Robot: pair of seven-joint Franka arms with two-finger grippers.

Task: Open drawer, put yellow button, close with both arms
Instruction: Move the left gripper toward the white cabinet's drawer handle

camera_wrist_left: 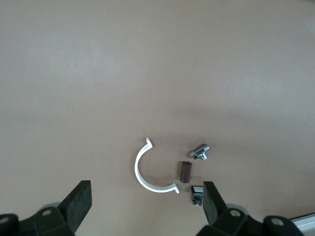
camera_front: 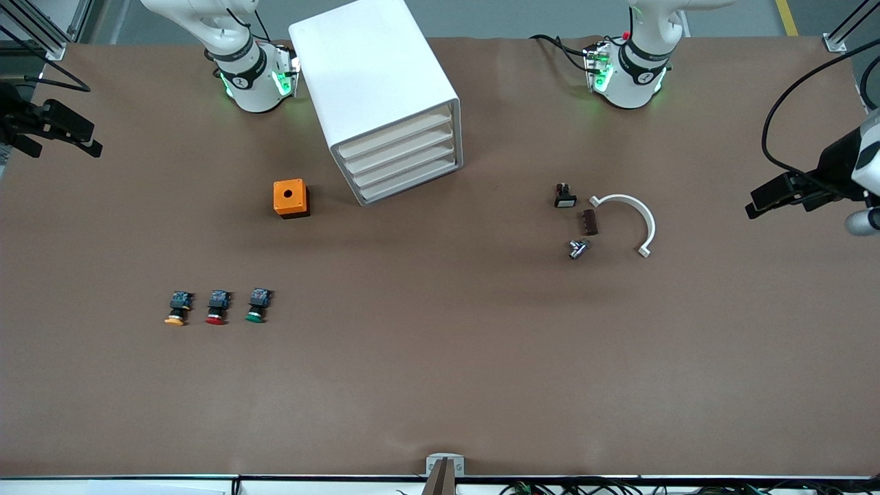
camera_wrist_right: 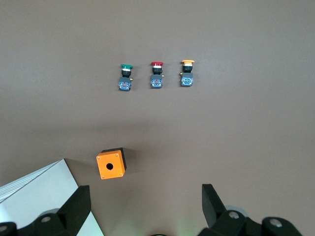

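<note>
Brown table (camera_front: 440, 371) is carrying the yellow button (camera_front: 177, 309) and seemingly shut drawer (camera_front: 395, 137); left gripper (camera_wrist_left: 146, 202) is moving and right gripper (camera_wrist_right: 146, 202) is waiting, jaws wide, holding nothing.

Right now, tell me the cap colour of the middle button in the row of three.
Red: the middle button has a red cap, clearest in the right wrist view.

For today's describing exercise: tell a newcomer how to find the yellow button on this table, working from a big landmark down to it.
Start at the white drawer cabinet, then the orange box beside it. Nearer the front camera than that box, three push buttons lie in a row. The yellow button is the end one toward the right arm's end, yellow-capped, beside the red button, with the green button last.
</note>
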